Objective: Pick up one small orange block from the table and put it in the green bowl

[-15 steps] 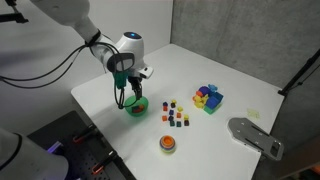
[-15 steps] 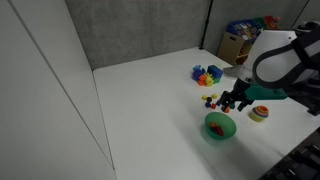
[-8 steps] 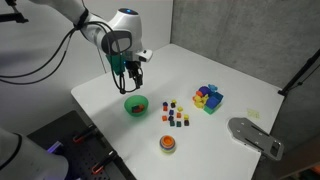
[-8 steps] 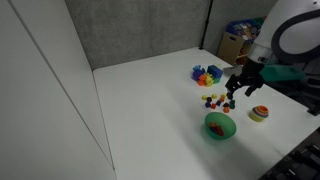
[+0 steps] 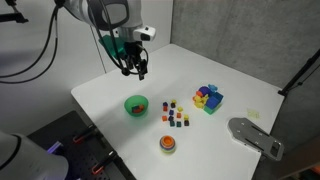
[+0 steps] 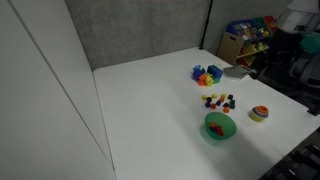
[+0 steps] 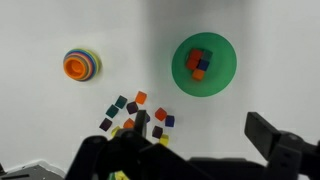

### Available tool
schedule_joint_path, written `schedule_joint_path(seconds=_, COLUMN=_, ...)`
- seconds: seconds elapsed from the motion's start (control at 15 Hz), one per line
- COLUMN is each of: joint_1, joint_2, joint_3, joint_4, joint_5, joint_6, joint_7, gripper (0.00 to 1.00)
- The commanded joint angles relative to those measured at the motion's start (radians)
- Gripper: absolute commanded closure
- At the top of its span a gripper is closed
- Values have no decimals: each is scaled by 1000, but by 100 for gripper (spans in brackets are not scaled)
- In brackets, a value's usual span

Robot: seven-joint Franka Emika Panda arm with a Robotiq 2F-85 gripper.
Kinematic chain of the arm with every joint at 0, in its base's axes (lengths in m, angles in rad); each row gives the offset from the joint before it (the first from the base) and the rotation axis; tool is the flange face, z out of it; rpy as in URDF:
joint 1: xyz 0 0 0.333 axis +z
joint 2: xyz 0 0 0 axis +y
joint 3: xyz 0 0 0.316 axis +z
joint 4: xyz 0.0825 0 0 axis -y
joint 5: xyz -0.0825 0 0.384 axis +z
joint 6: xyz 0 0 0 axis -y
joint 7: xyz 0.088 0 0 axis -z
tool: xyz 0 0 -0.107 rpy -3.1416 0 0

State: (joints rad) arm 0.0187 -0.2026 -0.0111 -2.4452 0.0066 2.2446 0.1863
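Observation:
The green bowl (image 7: pixel 222 76) holds an orange block (image 7: pixel 196 59) and a blue cube; it also shows in both exterior views (image 5: pixel 128 106) (image 6: pixel 209 122). A cluster of small coloured cubes (image 7: pixel 135 112) lies beside it on the white table, with an orange one (image 7: pixel 141 97) at its edge; the cluster shows in both exterior views (image 5: pixel 175 115) (image 6: pixel 220 101). My gripper (image 7: pixel 185 150) (image 5: pixel 135 68) is open and empty, high above the table and away from the bowl.
A pile of larger coloured blocks (image 5: pixel 208 98) (image 6: pixel 207 74) stands beyond the cubes. A stack of nested coloured cups lies near the table edge. A grey plate-like fixture (image 5: pixel 255 137) sits at the corner.
My gripper was low over the green bowl a second ago; it has risen and pulled away from the bowl, empty, with the orange block left in the bowl.

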Motion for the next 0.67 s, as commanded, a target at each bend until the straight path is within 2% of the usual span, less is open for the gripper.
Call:
schedule_joint_path(seconds=0.0, joint_1=-29, joint_2=-125, joint_3=-22, joint_4=-6, joint_5=-9, joint_6=-170, joint_7=-128, gripper=0)
schedule_joint_path(seconds=0.27, joint_1=-58, joint_2=-203, joint_3=-20, joint_4=18, joint_5=-58, joint_6=-310, joint_7=-141, gripper=0)
schedule_joint_path(seconds=0.4, joint_1=-65, joint_2=-231, joint_3=-21, joint_4=7, joint_5=-77, joint_6=-326, joint_7=-144, gripper=0)
schedule_joint_path(seconds=0.6, joint_1=-57, joint_2=-209, joint_3=-17, joint_4=8, joint_5=-54, joint_6=-300, joint_7=-124, gripper=0)
